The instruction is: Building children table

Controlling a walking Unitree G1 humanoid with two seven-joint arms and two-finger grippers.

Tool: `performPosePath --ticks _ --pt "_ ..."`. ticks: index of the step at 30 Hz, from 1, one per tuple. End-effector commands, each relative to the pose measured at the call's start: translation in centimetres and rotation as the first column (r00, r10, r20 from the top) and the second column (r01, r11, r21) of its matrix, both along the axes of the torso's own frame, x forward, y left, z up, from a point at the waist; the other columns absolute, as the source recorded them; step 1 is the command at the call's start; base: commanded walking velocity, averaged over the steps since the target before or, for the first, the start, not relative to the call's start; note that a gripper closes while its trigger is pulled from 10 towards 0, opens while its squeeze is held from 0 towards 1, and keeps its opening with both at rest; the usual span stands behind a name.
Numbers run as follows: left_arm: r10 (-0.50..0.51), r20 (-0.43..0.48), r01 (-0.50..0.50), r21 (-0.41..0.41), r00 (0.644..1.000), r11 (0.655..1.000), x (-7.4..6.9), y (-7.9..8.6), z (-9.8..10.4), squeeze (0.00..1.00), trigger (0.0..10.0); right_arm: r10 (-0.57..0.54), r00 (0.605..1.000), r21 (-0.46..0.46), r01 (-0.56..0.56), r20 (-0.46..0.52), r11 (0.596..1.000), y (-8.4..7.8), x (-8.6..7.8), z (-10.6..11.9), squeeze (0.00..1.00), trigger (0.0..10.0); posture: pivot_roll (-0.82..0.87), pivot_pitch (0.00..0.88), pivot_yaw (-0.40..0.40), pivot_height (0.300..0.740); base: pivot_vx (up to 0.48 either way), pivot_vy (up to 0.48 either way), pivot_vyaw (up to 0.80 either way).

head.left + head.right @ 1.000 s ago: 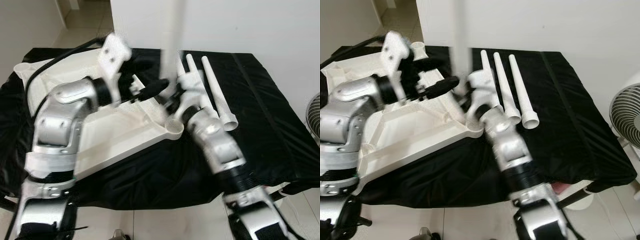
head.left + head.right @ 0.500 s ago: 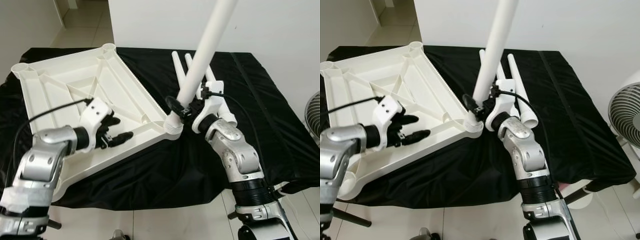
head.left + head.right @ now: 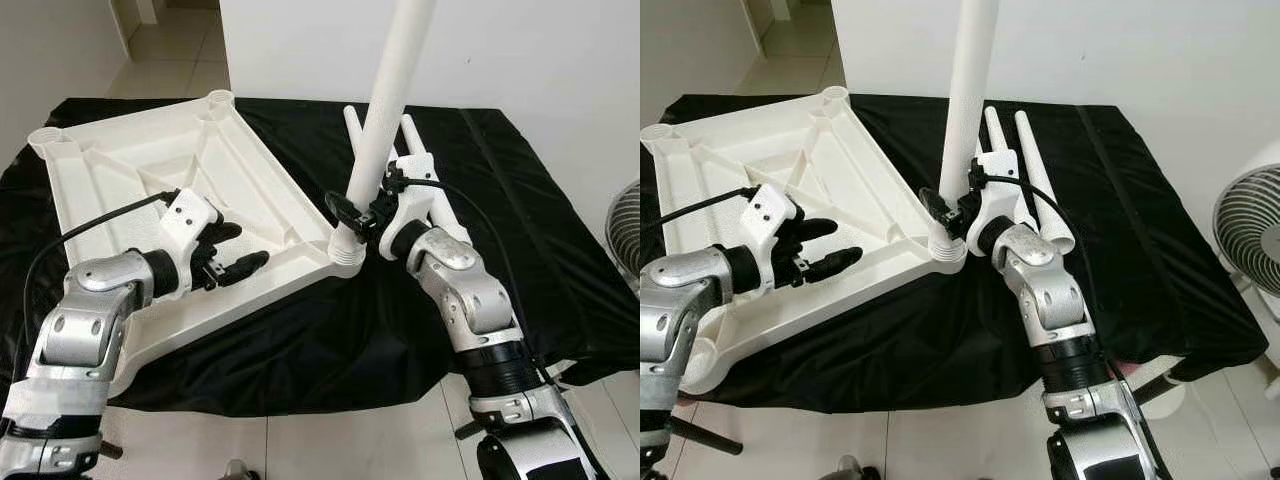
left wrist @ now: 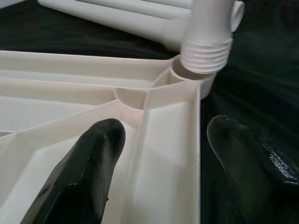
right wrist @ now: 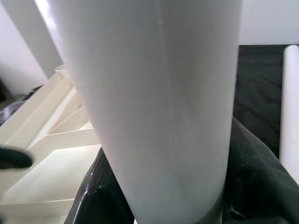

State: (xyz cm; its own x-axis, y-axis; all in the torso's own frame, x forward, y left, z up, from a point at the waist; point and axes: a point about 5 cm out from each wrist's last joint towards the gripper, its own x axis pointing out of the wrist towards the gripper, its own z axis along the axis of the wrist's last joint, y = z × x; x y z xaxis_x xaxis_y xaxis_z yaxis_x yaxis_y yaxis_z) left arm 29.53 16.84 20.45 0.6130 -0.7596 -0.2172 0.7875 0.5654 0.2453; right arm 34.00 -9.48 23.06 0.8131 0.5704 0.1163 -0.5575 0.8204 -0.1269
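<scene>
White tabletop (image 3: 140, 190) is lying upside down on the black-covered bench (image 3: 560, 230). The right pincer (image 3: 362, 216) is grasping a leg (image 3: 385, 110), standing its threaded end at the tabletop's near corner socket (image 4: 187, 74). The left pincer (image 3: 232, 250) is hovering released over the tabletop's ribs, while spare legs (image 3: 1035, 185) are lying on the bench behind.

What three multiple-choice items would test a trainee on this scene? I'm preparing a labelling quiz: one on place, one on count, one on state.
1. Where does the threaded end of the held leg sit?
A. At the tabletop's near corner socket
B. On the floor
C. On the fan

2. How many loose legs lie on the black cloth?
A. None
B. Three
C. Five

3. What state is the left end effector in?
A. Shut on a leg
B. Open above the tabletop
C. Shut on a cable

Key: 1 A, the left wrist view shows the threads at the socket. 2 B, three lie beside the right end effector. 3 B, its fingers are spread.
</scene>
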Motion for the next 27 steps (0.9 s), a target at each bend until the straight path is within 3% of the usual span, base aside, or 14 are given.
performPosePath --ticks 1,14,20,24,27 --pt "0.111 0.06 -0.112 0.015 0.992 0.994 0.2 0.3 0.3 0.0 10.0 0.005 1.0 -0.005 -0.005 0.013 1.0 0.0 0.2 0.3 0.0 10.0 0.01 0.066 -0.016 0.74 0.0 0.0 0.0" --pt "0.122 0.091 -0.122 -0.009 0.988 0.992 0.1 0.6 1.3 0.0 10.0 0.042 0.999 -0.079 -0.043 -0.01 0.996 0.2 1.5 -2.4 0.0 10.0 0.03 0.06 -0.008 0.74 0.0 0.0 0.0" --pt "0.128 0.088 -0.128 -0.006 0.988 0.992 -0.1 0.8 1.2 0.0 10.0 0.079 0.996 -0.05 -0.081 -0.029 0.995 0.6 1.6 -2.9 0.0 10.0 0.04 0.065 -0.008 0.74 0.0 0.0 0.0" --pt "0.135 0.085 -0.135 -0.003 0.987 0.991 -0.2 1.0 1.2 0.0 10.0 0.063 0.998 -0.108 -0.065 -0.022 0.992 0.6 1.8 -3.6 0.0 10.0 0.04 0.071 -0.006 0.74 0.0 0.0 0.0" --pt "0.143 0.082 -0.144 -0.001 0.986 0.99 -0.2 1.1 1.2 0.0 10.0 0.1 0.991 -0.132 -0.111 -0.085 0.985 0.5 1.7 -5.1 0.0 10.0 0.04 0.079 -0.003 0.74 0.0 0.0 0.0"
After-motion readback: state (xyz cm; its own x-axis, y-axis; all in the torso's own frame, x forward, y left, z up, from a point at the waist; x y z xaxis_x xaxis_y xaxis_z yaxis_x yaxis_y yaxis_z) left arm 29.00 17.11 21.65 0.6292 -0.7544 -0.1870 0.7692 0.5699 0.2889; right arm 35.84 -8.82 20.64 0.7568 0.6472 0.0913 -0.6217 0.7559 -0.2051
